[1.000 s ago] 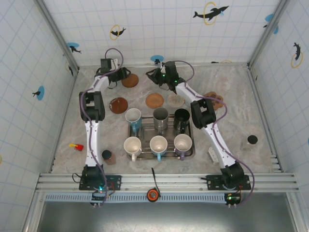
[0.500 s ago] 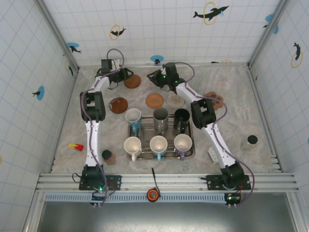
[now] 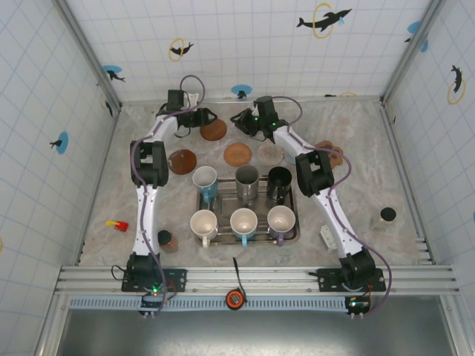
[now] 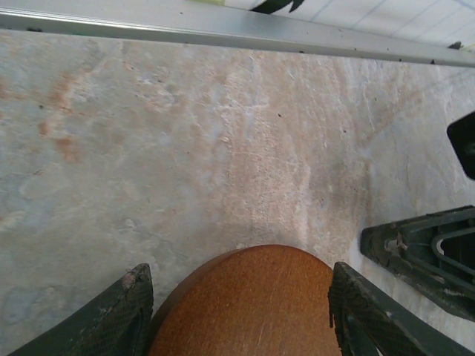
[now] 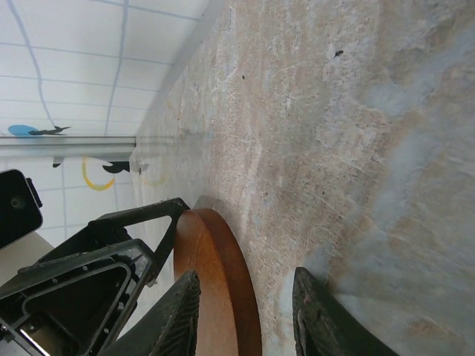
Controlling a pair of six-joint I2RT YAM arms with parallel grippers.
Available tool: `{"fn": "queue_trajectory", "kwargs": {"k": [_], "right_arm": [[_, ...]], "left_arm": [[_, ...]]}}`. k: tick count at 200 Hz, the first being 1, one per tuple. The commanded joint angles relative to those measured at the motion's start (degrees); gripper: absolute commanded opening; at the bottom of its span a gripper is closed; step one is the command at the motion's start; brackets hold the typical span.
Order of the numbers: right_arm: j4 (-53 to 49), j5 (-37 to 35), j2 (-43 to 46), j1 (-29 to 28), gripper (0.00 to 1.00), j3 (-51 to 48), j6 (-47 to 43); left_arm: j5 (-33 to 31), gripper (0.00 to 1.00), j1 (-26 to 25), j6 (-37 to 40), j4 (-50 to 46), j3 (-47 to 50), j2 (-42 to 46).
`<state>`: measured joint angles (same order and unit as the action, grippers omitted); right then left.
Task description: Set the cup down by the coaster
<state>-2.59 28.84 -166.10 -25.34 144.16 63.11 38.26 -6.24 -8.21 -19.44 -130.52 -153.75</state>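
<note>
Cups (image 3: 244,221) wait in the tray (image 3: 297,226) behind my left end effector (image 4: 239,274), which pinches a wooden coaster (image 4: 245,311); right end effector (image 5: 247,274) part open, at the coaster's edge.

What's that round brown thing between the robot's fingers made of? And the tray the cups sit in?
The coaster looks like wood, or something made to look like it: warm reddish brown, smooth, with faint streaks like grain and a soft sheen. The tray looks like metal, probably steel: grey and shiny, with a thin raised rim.
</note>
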Motion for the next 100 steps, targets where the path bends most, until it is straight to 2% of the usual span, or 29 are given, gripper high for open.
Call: {"fn": "queue_trajectory", "kwargs": {"k": [1,100], "right_arm": [[-3.34,0.94,0.69,-0.71,0.37,2.56,-1.15],[-3.64,2.32,0.26,-3.00,0.37,2.70,-1.43]], "left_arm": [[-0.58,0.64,-0.26,3.45,-8.70,0.62,0.01],[-2.01,0.63,-1.18,7.53,-13.25,5.61,4.19]]}}
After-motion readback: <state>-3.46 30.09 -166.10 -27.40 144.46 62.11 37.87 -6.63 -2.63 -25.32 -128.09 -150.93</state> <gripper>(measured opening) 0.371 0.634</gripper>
